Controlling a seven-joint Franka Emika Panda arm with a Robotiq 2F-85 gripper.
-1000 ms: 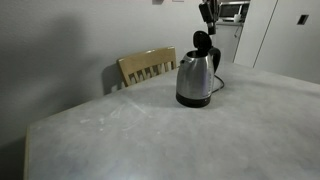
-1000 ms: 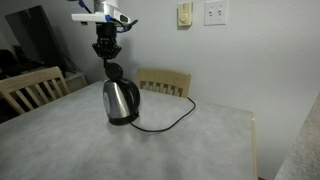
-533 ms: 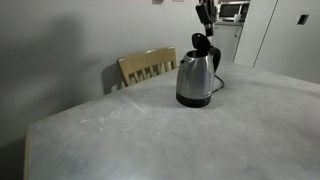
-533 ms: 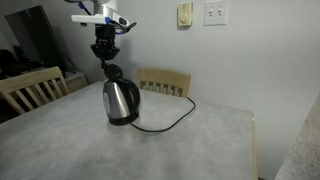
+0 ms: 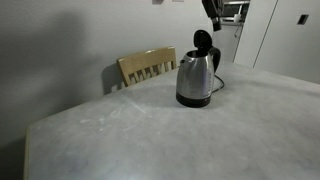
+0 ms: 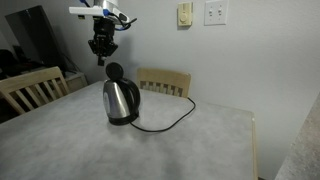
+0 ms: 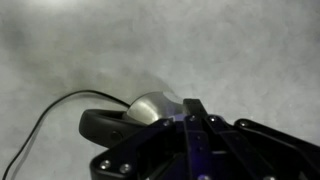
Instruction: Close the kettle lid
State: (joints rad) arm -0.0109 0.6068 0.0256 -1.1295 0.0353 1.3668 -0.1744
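The steel kettle stands on the grey table, also seen in the other exterior view. Its black lid stands upright and open above the top. My gripper hangs close to the top of the lid, apart from it, with its fingers together and nothing between them. In the wrist view the shut fingers point down past the kettle's shiny body and black handle.
A black cord runs from the kettle across the table. Wooden chairs stand at the table's edges. A white microwave sits behind. The wall is close behind the kettle.
My gripper has moved only slightly. The lid stays open and the kettle has not moved.
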